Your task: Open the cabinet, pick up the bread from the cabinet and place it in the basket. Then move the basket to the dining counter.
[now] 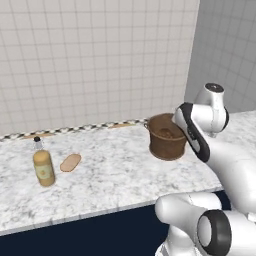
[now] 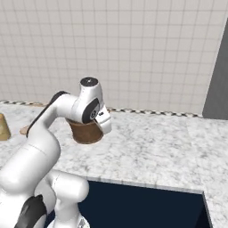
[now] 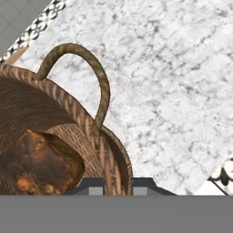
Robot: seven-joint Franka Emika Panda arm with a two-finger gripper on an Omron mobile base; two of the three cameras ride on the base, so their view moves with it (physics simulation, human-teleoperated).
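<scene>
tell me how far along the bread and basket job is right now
Done: the bread lies inside the basket, and the basket stands on the dining counter, the marble top with the checkered strip along its back. In hand: the hand is shut on the basket's rim, by a side handle. Left: release the rim and pull clear, if this spot is the final one. A bottle and a flat slice lie further along.

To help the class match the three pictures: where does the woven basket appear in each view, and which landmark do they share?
Left base view: the basket stands right of centre on the marble counter, partly behind the arm.
Right base view: left of centre, mostly hidden behind the robot's wrist.
Hand view: lower left, with the bread inside and the fingers at its rim.
Shared landmark: the checkered strip along the counter's back edge.
</scene>
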